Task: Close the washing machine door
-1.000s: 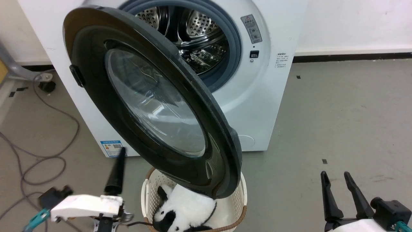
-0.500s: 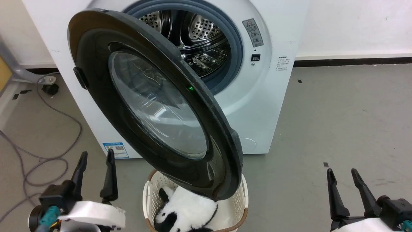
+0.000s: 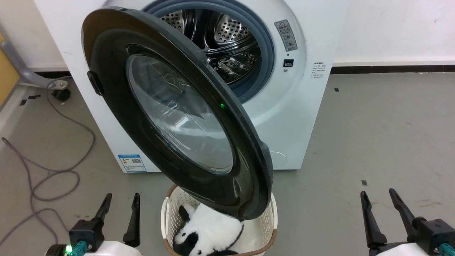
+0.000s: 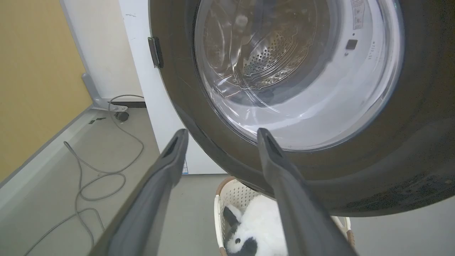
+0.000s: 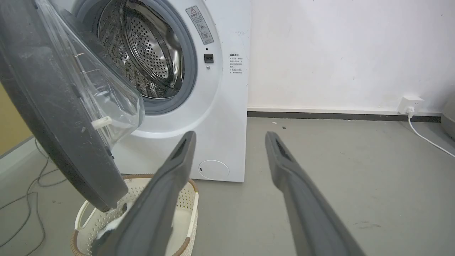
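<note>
In the head view, the washing machine door [image 3: 177, 117] is seen swung wide open, standing out from the left side of the washing machine [image 3: 302, 117], and the steel drum [image 3: 220, 32] is left exposed. Nothing of the closing is judged done: the door has not yet been touched, and it must be swung across and pressed shut. Its lower rim hangs over a white basket [image 3: 271, 227] on the floor, in which a black-and-white plush toy [image 3: 209, 231] is held. The left gripper [image 3: 122, 195] and the right gripper [image 3: 377, 192] are seen at the bottom corners, jaws spread and empty, apart from the door.

In the left wrist view, the door's outer face is met close ahead, its glass window above and to the right of the parted fingers. The basket and toy are seen below it, and a grey cable [image 4: 106, 177] lies on the floor.

In the right wrist view, the door's inner side and bulging glass are shown at the left, the basket beneath. Nothing can be made out inside the visible part of the drum. The fingers point past the machine's right corner.
</note>
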